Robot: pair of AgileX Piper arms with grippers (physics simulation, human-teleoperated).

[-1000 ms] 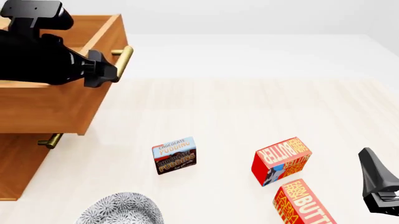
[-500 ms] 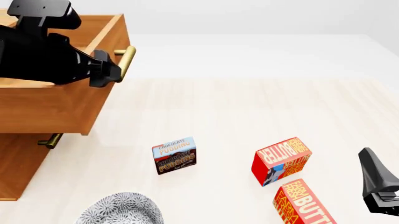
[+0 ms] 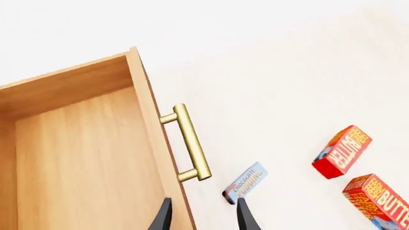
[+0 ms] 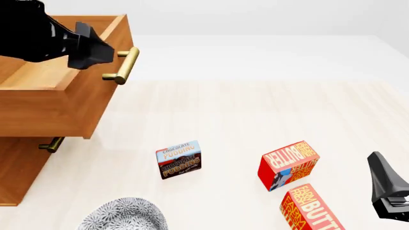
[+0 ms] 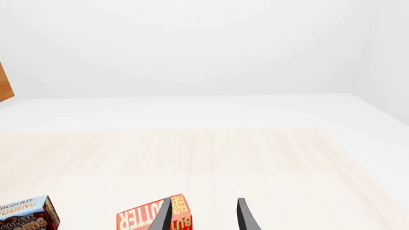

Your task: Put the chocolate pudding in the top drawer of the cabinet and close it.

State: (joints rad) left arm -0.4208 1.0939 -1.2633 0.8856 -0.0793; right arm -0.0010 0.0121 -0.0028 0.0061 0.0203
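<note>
Both jaws stand open and hold nothing. Since the frames before, the left gripper (image 3: 201, 215) has let go of the brass handle (image 4: 124, 65) and has risen up and back, so it now hangs above the top drawer (image 4: 61, 103). This drawer stays pulled out of the cabinet (image 4: 19, 165); the part of its light wood inside that shows is bare. The right gripper (image 5: 201, 215) has not moved and rests low at the right side. The chocolate pudding (image 4: 179, 159) stands on the bench (image 4: 243, 115), apart from the cabinet. To its right are two red butter boxes (image 4: 289, 165), and a patterned bowl (image 4: 124, 214) is near the front edge.
</note>
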